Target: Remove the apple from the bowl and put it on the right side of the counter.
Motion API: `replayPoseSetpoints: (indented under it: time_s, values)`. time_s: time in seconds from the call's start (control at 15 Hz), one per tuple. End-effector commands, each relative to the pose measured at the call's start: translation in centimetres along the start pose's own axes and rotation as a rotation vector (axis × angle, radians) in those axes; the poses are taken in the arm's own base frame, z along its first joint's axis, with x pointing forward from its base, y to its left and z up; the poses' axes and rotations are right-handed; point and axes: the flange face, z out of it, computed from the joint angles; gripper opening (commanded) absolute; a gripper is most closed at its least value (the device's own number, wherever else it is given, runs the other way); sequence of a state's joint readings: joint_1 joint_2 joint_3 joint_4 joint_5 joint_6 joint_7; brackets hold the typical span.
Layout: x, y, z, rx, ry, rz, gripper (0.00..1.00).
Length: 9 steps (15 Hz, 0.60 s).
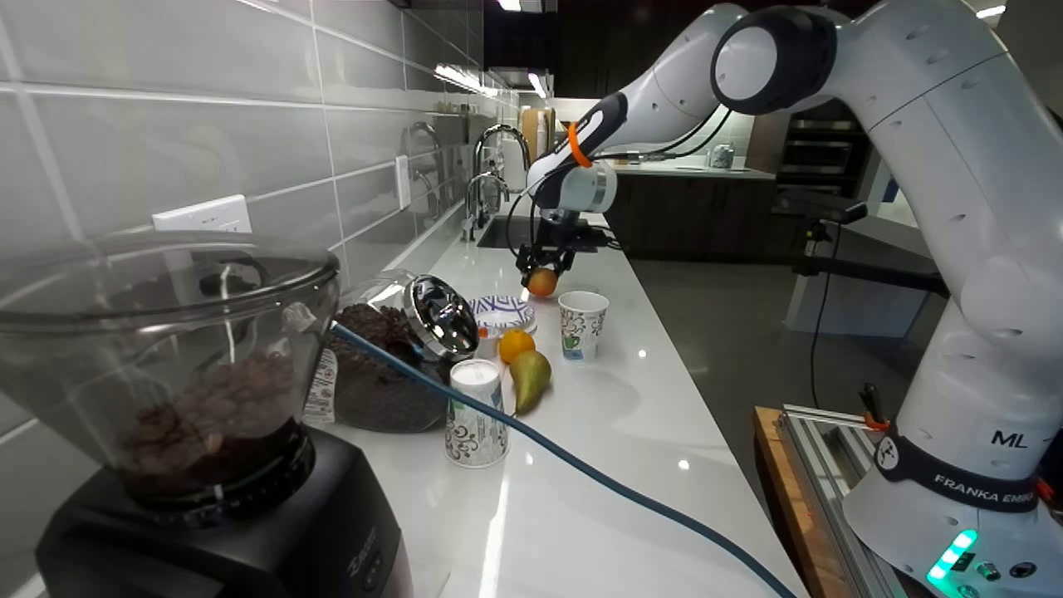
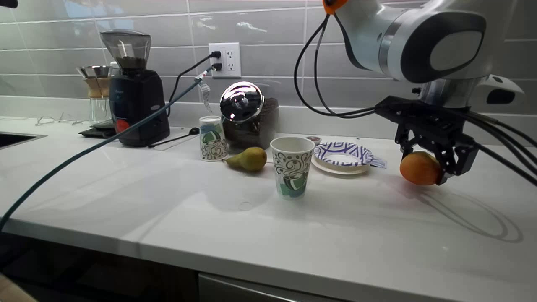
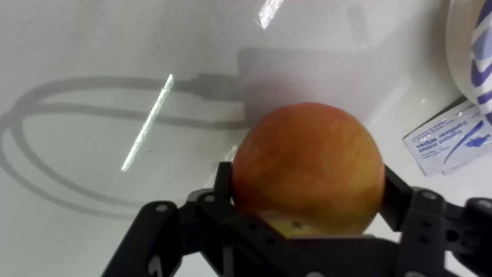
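Note:
The orange-red apple (image 2: pixel 419 168) is between the two fingers of my gripper (image 2: pixel 424 171). It also shows in the wrist view (image 3: pixel 307 161) and in an exterior view (image 1: pixel 542 282). Both fingers of my gripper (image 3: pixel 307 181) press on its sides in the wrist view. The apple is low over the white counter (image 2: pixel 168 218); I cannot tell whether it touches. The blue-and-white patterned bowl (image 2: pixel 361 154) rests on a pale round dish, to the left of the apple in that view. The bowl's edge shows at the right of the wrist view (image 3: pixel 483 65). No apple is in it.
An upright paper cup (image 2: pixel 292 167), an upside-down cup (image 2: pixel 213 140), a pear (image 2: pixel 249 159) and a yellow-orange fruit (image 1: pixel 516 345) stand near the bowl. A wipes packet (image 3: pixel 449 140) lies beside it. A coffee jar (image 2: pixel 251 134) and grinder (image 2: pixel 138 105) are by the wall. A blue cable (image 2: pixel 100 144) crosses the counter.

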<state>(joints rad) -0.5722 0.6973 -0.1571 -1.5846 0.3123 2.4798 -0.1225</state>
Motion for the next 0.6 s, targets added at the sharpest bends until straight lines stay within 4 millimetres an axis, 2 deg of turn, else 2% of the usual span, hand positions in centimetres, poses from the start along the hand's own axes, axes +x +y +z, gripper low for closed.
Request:
replayPoseSetpoints:
  time_s: [0.0,0.07,0.13,0.33,0.53]
  values:
    - [1.3,-0.6,1.3,0.024,-0.005,-0.018,0.61]
    - [1.4,-0.8,1.7,0.025,-0.010,-0.021,0.61]
    - [1.4,-1.0,1.6,0.023,-0.010,-0.025,0.97]
    - [1.0,-2.0,-1.2,0.031,-0.020,-0.059,1.00]
    - [-0.9,-4.0,-5.1,0.033,-0.052,-0.162,1.00]
